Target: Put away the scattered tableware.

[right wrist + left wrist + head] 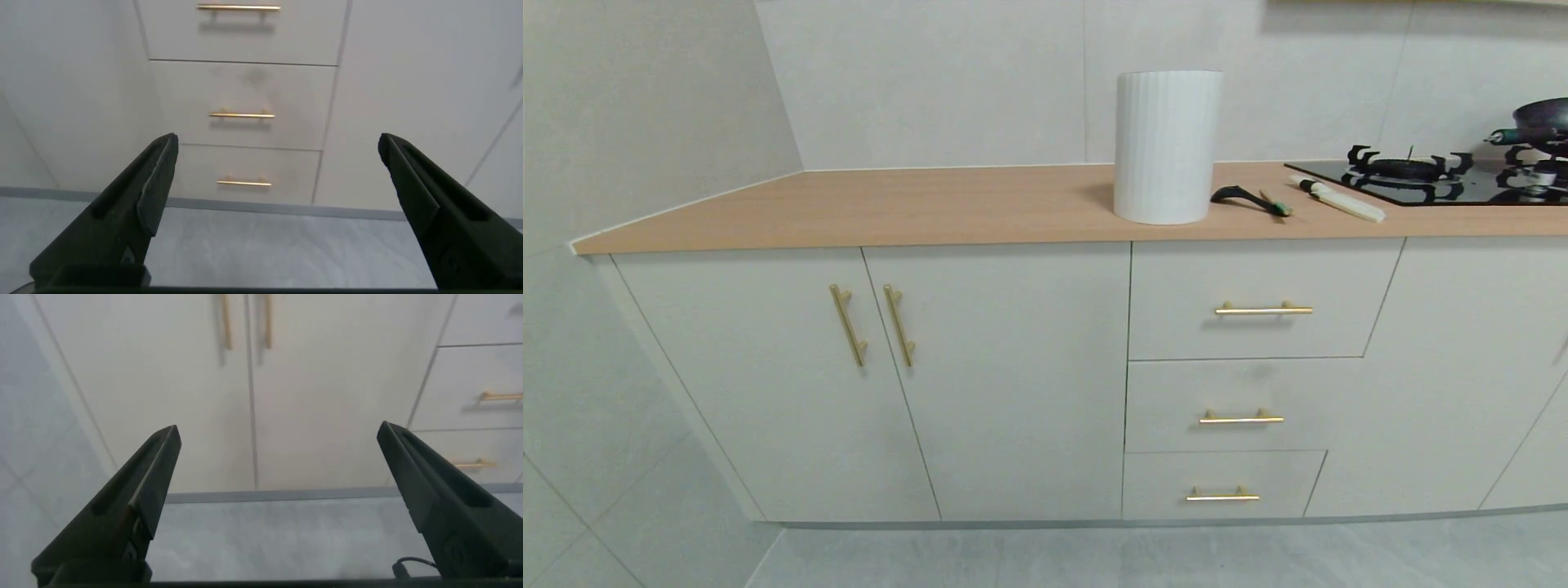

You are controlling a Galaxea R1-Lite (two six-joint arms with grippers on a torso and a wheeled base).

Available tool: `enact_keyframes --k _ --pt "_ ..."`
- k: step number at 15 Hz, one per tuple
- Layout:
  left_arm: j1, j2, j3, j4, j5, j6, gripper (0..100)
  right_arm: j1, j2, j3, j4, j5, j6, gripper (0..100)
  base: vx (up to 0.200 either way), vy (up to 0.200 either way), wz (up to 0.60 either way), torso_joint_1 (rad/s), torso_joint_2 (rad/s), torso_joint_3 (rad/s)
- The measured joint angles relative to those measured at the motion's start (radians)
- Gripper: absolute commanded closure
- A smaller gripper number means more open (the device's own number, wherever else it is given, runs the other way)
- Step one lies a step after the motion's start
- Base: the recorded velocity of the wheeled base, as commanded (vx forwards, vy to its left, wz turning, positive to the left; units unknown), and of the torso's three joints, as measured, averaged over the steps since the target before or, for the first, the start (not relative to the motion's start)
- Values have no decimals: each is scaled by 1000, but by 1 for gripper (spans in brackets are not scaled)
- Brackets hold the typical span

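On the wooden countertop [890,204] stands a tall white ribbed holder [1167,145]. Just right of it lie a black-handled utensil [1245,198] with a green tip and a white-handled utensil [1337,198]. My left gripper [278,441] is open and held low, facing the double cabinet doors [245,384] above the floor. My right gripper [278,151] is open too, held low in front of the drawer stack [245,106]. Neither has anything between its fingers.
A black gas hob [1437,175] with a dark pan [1539,118] sits at the counter's right end. Below are two cabinet doors with gold handles [874,322] and three drawers [1241,359]. Grey tiled floor [1094,555] lies in front; walls close off the left side.
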Motion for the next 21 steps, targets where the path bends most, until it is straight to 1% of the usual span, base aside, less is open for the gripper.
enact_keyframes --k 4,8,21 --pt "0 0 0 0 0 0 0 0 0 0 0 0 -1 0 0 0 0 0 0 0" --pt "1 0 0 0 0 0 0 0 0 0 1 2 -3 0 200 0 0 0 2 6" --pt "0 0 0 0 0 -1 0 1 1 -13 -8 -11 6 0 0 0 0 0 0 0"
